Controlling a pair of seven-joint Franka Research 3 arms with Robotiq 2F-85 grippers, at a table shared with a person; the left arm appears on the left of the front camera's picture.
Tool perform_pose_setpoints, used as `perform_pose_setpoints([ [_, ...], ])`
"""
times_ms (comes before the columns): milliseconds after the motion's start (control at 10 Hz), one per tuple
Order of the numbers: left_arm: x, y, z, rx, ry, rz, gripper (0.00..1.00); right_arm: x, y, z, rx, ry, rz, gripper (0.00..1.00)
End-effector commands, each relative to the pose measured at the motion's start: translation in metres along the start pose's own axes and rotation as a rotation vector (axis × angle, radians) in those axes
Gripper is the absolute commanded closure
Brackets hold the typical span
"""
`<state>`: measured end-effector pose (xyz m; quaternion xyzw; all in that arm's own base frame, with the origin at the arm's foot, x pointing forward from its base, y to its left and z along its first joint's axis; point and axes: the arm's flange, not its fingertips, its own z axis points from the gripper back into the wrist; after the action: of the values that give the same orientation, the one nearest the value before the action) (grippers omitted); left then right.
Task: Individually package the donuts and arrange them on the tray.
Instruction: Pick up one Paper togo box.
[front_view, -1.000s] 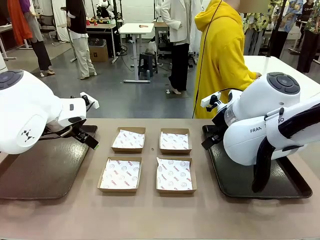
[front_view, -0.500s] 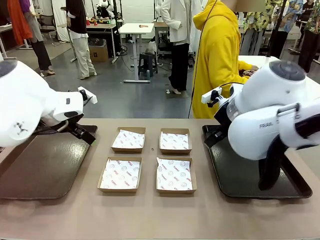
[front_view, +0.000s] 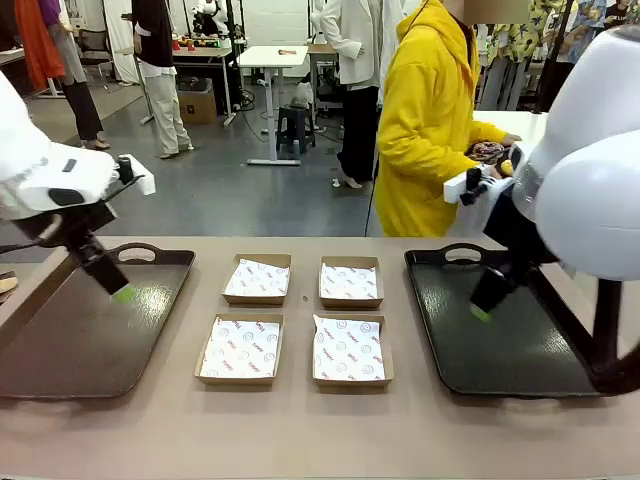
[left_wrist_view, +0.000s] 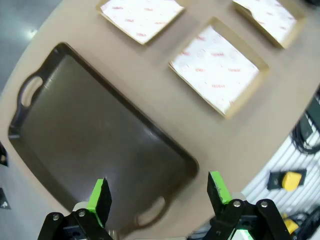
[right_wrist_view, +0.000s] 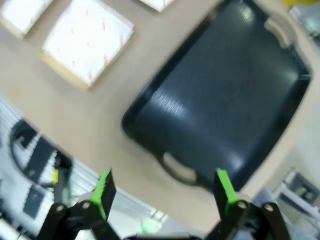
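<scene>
Donuts (front_view: 488, 152) are sitting beyond the far right edge of the surface (front_view: 300, 430), just beside the person's hand (front_view: 510, 140).
You are seeing the left fingers (left_wrist_view: 100, 197) standing wide apart and empty above the left tray (left_wrist_view: 75, 130), the right fingers (right_wrist_view: 225, 187) spreading likewise above the right tray (right_wrist_view: 225, 90); four paper-lined boxes (front_view: 240, 348) are lying mid-surface.

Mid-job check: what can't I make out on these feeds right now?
- Donuts by the person, front view: small, partly behind the right arm; count unclear.
- Right tray, front view: its right side is behind the right arm.
- Left tray, front view: left end cut off by the picture edge.
- Print on the box paper, right wrist view: motion-blurred, unreadable.
</scene>
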<state>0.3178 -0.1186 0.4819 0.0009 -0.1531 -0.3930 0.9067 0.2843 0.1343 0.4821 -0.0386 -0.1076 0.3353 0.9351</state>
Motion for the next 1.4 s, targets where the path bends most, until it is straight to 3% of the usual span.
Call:
perform_pose_setpoints([
  [0,-0.124,-0.056,-0.044,0.021,-0.026,0.015,0.0,-0.097,0.033,-0.054,-0.047,0.026,0.042,0.0],
  [100,0.0,0.0,0.0,0.0,0.0,0.0,0.0,0.0,0.0,0.0,0.0,0.0,0.0,0.0],
  [500,-0.005,-0.002,0.008,-0.004,0.01,0.0,0.0,-0.007,0.004,0.007,-0.001,0.015,0.007,0.0],
  [600,-0.013,0.02,0.016,-0.407,-0.241,0.161,0.0,-0.024,-0.022,0.003,0.247,-0.137,-0.175,0.0],
  [700,-0.023,0.042,0.024,-0.693,-0.413,0.29,0.0,-0.039,-0.041,-0.003,0.429,-0.232,-0.267,0.0],
  [800,-0.034,0.054,0.027,-0.87,-0.518,0.366,0.0,-0.054,-0.059,-0.011,0.563,-0.29,-0.344,0.0],
  [1000,-0.058,0.08,0.026,-1.08,-0.592,0.526,0.0,-0.083,-0.086,-0.034,0.808,-0.38,-0.471,0.0],
  [1100,-0.075,0.093,0.022,-1.155,-0.593,0.61,0.0,-0.098,-0.095,-0.043,0.883,-0.368,-0.492,0.0],
  [1300,-0.107,0.12,0.006,-1.268,-0.512,0.696,0.0,-0.127,-0.115,-0.058,0.968,-0.386,-0.559,0.0],
])
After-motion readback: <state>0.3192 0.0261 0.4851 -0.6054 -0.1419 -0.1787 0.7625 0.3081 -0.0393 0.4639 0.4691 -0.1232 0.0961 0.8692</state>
